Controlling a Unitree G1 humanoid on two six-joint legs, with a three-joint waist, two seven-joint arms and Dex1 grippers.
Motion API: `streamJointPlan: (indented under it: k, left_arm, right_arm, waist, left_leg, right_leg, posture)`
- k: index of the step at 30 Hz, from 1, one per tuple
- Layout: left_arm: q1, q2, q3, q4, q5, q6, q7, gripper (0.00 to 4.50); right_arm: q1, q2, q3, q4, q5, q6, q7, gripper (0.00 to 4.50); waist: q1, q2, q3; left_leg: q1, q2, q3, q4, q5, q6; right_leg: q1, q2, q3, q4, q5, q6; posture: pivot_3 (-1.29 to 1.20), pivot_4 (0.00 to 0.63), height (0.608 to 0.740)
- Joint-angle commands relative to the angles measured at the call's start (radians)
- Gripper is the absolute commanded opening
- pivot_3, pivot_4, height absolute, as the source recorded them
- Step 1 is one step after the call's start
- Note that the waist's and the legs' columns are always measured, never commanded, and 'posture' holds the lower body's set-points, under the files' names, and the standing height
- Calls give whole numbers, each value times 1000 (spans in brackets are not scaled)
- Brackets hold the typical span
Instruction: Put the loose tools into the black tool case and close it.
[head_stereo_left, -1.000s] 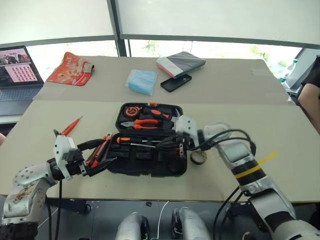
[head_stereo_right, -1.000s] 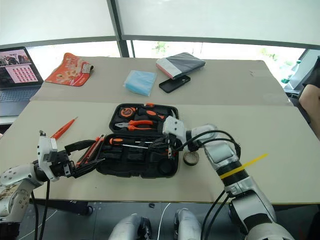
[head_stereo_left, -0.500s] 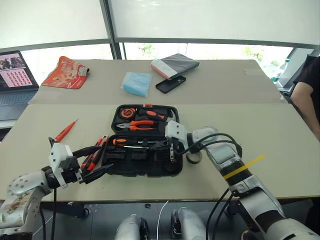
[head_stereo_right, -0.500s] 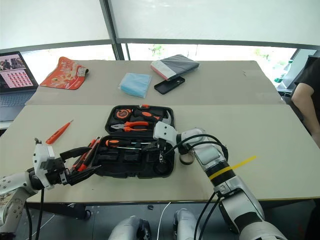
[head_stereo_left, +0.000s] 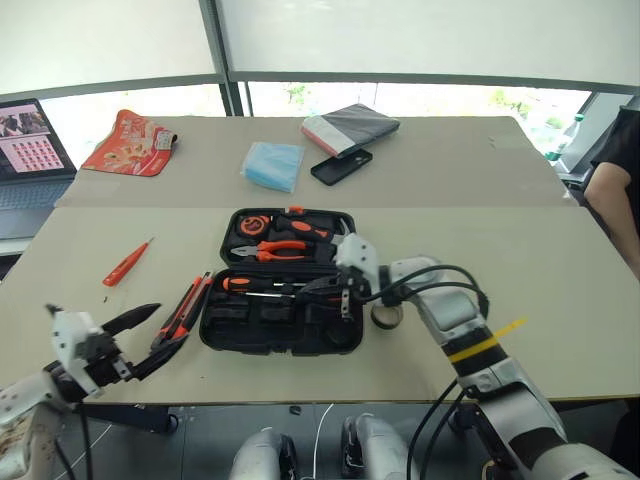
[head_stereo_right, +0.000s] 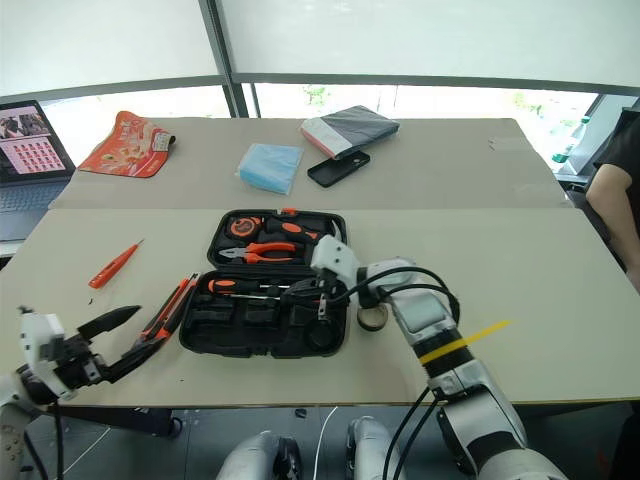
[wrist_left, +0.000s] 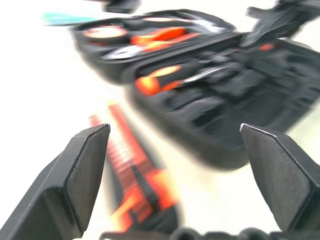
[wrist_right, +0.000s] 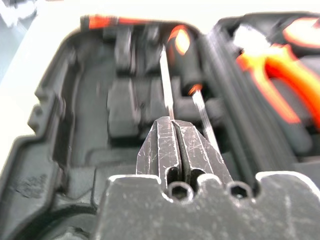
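- Your left end effector (head_stereo_left: 125, 340) hangs open at the worktop's (head_stereo_left: 560, 260) near edge; the knife (head_stereo_left: 182, 312) lies just ahead, long axis toward it.
- The right end effector (wrist_right: 176, 145) looks shut over the open case (head_stereo_left: 285, 325).
- A screwdriver (head_stereo_left: 126, 264) lies farther left, with free room.

Motion-blurred utility knife (wrist_left: 137, 175); laptop (head_stereo_left: 30, 150) cut by edge.

The beige table (head_stereo_left: 560, 260) carries the open black tool case (head_stereo_left: 283, 300) near its front edge, a utility knife (head_stereo_left: 183, 310) just beside it and a tape roll (head_stereo_left: 388, 316) on its other side. An orange screwdriver (head_stereo_left: 127, 263) lies toward the left edge. Along the far edge lie a red packet (head_stereo_left: 128, 143), a blue pack (head_stereo_left: 273, 165), a black phone (head_stereo_left: 341, 166) and a grey pouch (head_stereo_left: 350, 128).
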Motion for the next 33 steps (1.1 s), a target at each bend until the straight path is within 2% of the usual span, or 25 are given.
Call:
streamJointPlan:
  k: [1, 4, 9, 10, 12, 14, 17, 19, 24, 27, 28, 33]
  left_arm:
    - [57, 9, 156, 76, -19, -10, 90, 4500]
    - [120, 5, 267, 139, -9, -22, 176, 4500]
    - [166, 13, 335, 188, -20, 18, 236, 4500]
    - [162, 16, 331, 169, -30, 41, 240, 4500]
    - [144, 25, 321, 150, -39, 72, 254, 4500]
    - [82, 48, 274, 108, -28, 129, 304, 4500]
    - [-78, 105, 180, 69, -29, 256, 375, 4500]
    - [-242, 135, 98, 111, 1, 338, 448, 4500]
    - [-578, 192, -108, 352, 138, 392, 454, 4500]
    - [-772, 225, -243, 585, 250, 382, 391, 4500]
    - [-824, 232, -282, 651, 282, 385, 372, 4500]
    - [-1045, 229, -418, 943, 422, 341, 304, 4500]
  right_arm:
    - [122, -61, -141, -204, 133, -12, 7, 1460]
    - [266, -79, -247, -326, 193, -75, -31, 2566]
    - [400, -87, -333, -356, 262, -226, 19, 4255]
    - [421, -80, -358, -346, 248, -263, -12, 4493]
    - [462, -84, -384, -351, 234, -284, -52, 4493]
    - [506, -105, -382, -379, 281, -272, -14, 4493]
    - [531, -97, -371, -417, 289, -282, -42, 4493]
    - [522, -84, -355, -444, 275, -290, -80, 4493]
    - [534, -59, -296, -506, 240, -288, -151, 4493]
    - [523, -56, -272, -515, 227, -285, -175, 4493]
    - [517, -56, -267, -513, 224, -286, -177, 4493]
    - [498, -66, -255, -505, 215, -295, -189, 4493]
  waist:
    - [3, -1, 0]
    - [5, -3, 0]
    - [19, -4, 1]
    - [22, -4, 1]
    - [29, -5, 1]
    - [39, -5, 1]
    - [62, -6, 2]
    - [65, -6, 1]
    - [48, -9, 0]
    - [29, -9, 0]
    - [25, -10, 0]
    - [19, -13, 0]
  left_leg:
    - [0, 0, 0, 0, -1, 1]
    - [0, 0, -1, 0, -5, 5]
    - [1, 0, -1, 0, -13, 13]
    - [2, 0, -1, 0, -13, 13]
    - [3, 0, -1, 0, -14, 13]
    - [5, -1, -1, 0, -14, 13]
    - [5, -1, -2, 0, -14, 13]
    - [4, -1, -2, 0, -13, 12]
    - [2, -3, -1, 0, -6, 3]
    - [1, -3, 3, -1, -5, 6]
    - [2, -3, 5, -1, -2, 12]
    - [1, -3, 7, -1, -2, 12]
  right_leg:
    - [1, 0, 0, -1, 0, 0]
    - [3, -1, -1, -6, -1, 1]
    - [6, -2, -2, -12, 0, 5]
    - [7, -2, -2, -12, 0, 5]
    - [7, -3, -2, -13, 0, 5]
    - [6, -5, -3, -13, -3, 0]
    - [7, -7, -6, -12, -3, 0]
    - [7, -8, -6, -11, -3, 0]
    - [9, -5, -4, -10, 2, 8]
    - [7, 5, -3, -11, 3, 8]
    - [8, 6, -3, -10, 3, 7]
    - [6, 10, -6, -11, -1, 8]
  posture:
    - [0, 150, 740]
    - [0, 150, 740]
    - [0, 150, 740]
    - [0, 150, 740]
    - [0, 150, 740]
    - [0, 150, 740]
    - [0, 150, 740]
    - [0, 150, 740]
    - [0, 150, 740]
    - [0, 150, 740]
    - [0, 150, 740]
    - [0, 150, 740]
